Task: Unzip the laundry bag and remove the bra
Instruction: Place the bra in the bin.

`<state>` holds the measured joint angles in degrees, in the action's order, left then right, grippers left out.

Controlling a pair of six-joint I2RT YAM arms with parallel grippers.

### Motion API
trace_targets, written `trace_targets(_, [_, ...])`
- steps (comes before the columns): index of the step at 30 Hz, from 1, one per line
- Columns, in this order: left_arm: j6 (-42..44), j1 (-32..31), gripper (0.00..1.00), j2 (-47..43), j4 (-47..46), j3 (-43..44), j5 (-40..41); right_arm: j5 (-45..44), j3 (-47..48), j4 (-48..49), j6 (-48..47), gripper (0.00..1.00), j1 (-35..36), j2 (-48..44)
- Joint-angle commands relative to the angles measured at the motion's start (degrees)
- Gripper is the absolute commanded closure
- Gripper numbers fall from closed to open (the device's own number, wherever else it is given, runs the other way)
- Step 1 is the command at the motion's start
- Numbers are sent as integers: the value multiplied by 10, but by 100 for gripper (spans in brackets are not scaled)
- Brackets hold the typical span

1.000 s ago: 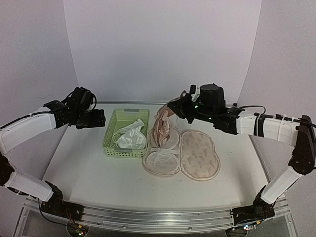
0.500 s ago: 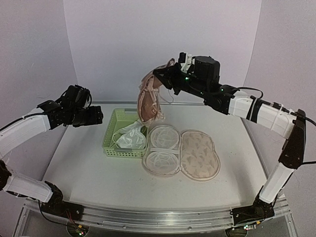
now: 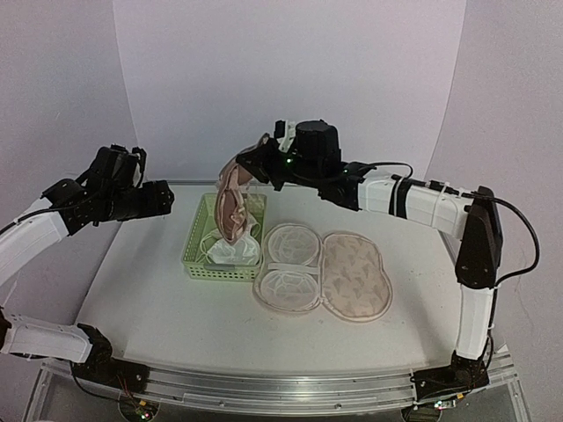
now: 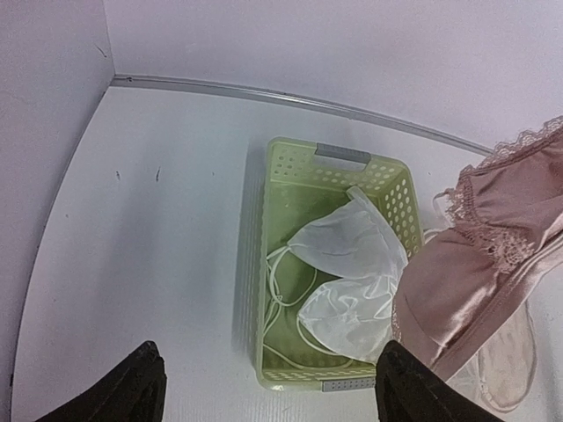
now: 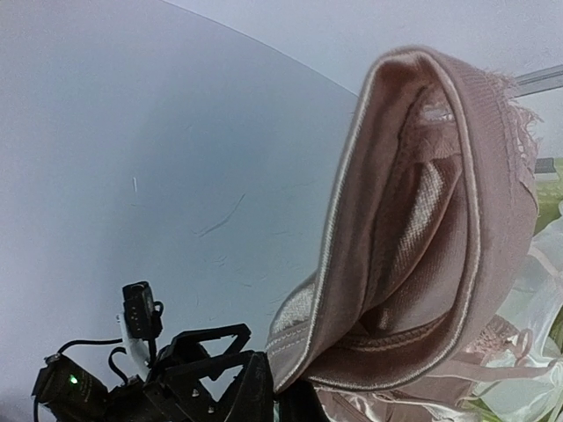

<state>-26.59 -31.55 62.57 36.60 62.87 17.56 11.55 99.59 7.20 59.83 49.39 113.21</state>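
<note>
Holding bra clenched in right fingers over basket left of centre, laundry bag open mid-desk, left fingers released: risk of draping over rim if dropped off-centre.

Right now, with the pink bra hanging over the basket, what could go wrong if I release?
The pink bra hangs from the right gripper close to the rim of the basket nearest the laundry bag; dropped here, it may drape over that rim. Its lower end hangs near the white bra and could snag it if the arm swings.
</note>
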Motion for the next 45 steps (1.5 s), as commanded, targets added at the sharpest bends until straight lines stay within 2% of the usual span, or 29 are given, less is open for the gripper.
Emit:
trace_targets(1, [14,3,18,-27,8,38,-6,18,47,23,17,100,7,25])
trace_targets(13, [18,3,16,-39,17,41,-12,8,63,14,33,100,13,109])
trace_targets(29, [12,3,16,-41,19,38,-16,7,168,-25,36,100,13,258])
trace_targets(37, [9,3,16,-40,19,37,-16,4,201,-48,31,88,8,296])
trace_targets(41, [8,3,16,-39,19,34,-15,6,186,-55,31,83,3,288])
trace_targets(45, [8,3,16,-35,18,33,-13,13,152,-57,31,73,2,261])
